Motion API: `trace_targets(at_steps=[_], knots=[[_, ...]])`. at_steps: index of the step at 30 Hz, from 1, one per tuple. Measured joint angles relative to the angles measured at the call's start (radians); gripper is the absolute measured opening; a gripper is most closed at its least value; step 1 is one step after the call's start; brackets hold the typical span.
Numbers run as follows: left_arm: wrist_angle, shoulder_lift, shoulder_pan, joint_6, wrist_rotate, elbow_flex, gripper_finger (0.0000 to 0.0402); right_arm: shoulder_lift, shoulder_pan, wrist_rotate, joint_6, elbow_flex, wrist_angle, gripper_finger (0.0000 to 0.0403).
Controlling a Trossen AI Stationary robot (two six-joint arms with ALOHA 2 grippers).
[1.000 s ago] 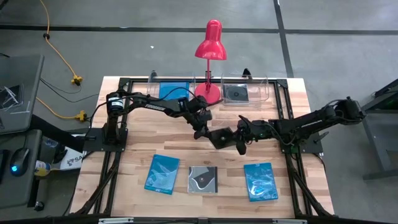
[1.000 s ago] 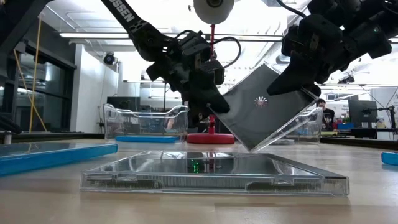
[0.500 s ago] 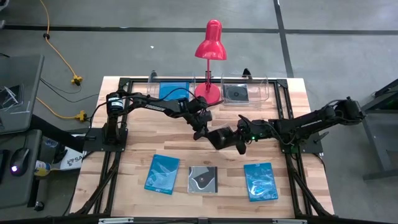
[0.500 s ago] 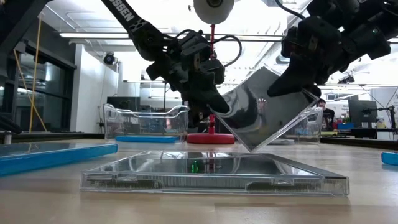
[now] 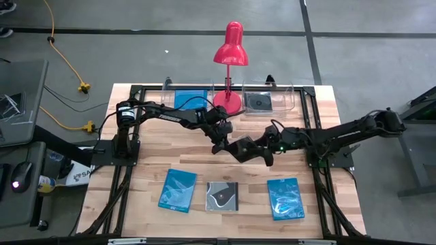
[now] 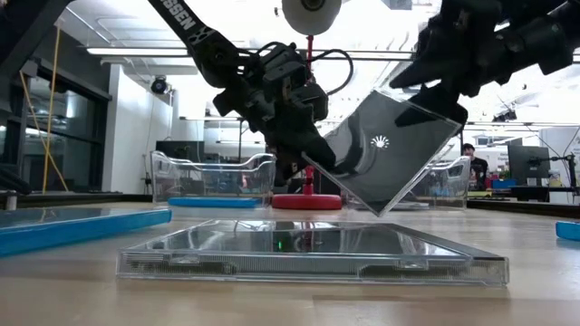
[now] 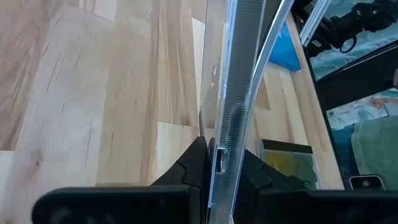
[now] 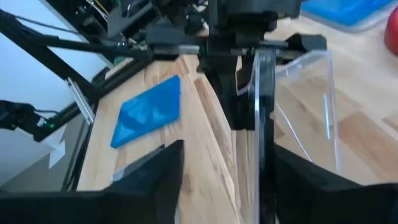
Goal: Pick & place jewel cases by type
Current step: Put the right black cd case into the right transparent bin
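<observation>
I am the robot, seen from above at a pale wooden table point(image 5: 136, 184). My left gripper point(image 5: 228, 144) is pinched onto one edge of a flat, square, dark jewel case with a clear plastic shell point(image 6: 385, 149), holding it in the air above the middle of the table, tilted on its corner like a diamond. The left wrist view shows the case edge-on, clamped between my two dark fingers point(image 7: 196, 158).

My right gripper point(image 5: 267, 151) sits just beside the far edge of the same case, its fingers spread apart on either side of the case, not touching it as far as I can tell. So the case hangs from my left arm alone.

The case lies between the two grippers, its flat face slanted. Behind it stand two clear plastic trays: one on the left holding a blue case point(image 5: 190, 99), one on the right holding a dark case point(image 5: 259, 102). I judge the dark tray the likely target, which lies back and to my right.

Three more cases lie flat along the front of the table.
</observation>
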Motion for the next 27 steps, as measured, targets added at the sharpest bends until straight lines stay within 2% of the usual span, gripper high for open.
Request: trace_targets(at_steps=[3, 6, 12, 20, 27], knots=[[0.0, 0.0, 0.0, 0.011, 0.0, 0.0, 0.0033, -0.041, 0.0, 0.003, 0.0, 0.0, -0.016, 0.0231], [-0.001, 0.0, 0.0, 0.017, 0.0, 0.0, 0.0033, -0.085, 0.0, 0.019, 0.0, 0.0, -0.036, 0.0245], [-0.007, 0.003, 0.003, 0.011, -0.012, -0.003, 0.0032, -0.186, 0.002, 0.057, -0.017, 0.005, -0.022, 0.0247], [0.023, 0.003, 0.001, 0.017, -0.01, -0.003, 0.0032, -0.331, 0.001, 0.159, -0.082, 0.004, 0.042, 0.0247], [0.07, 0.003, 0.001, 0.015, -0.002, 0.006, 0.0032, -0.397, 0.001, 0.242, -0.124, 0.004, 0.042, 0.0247]])
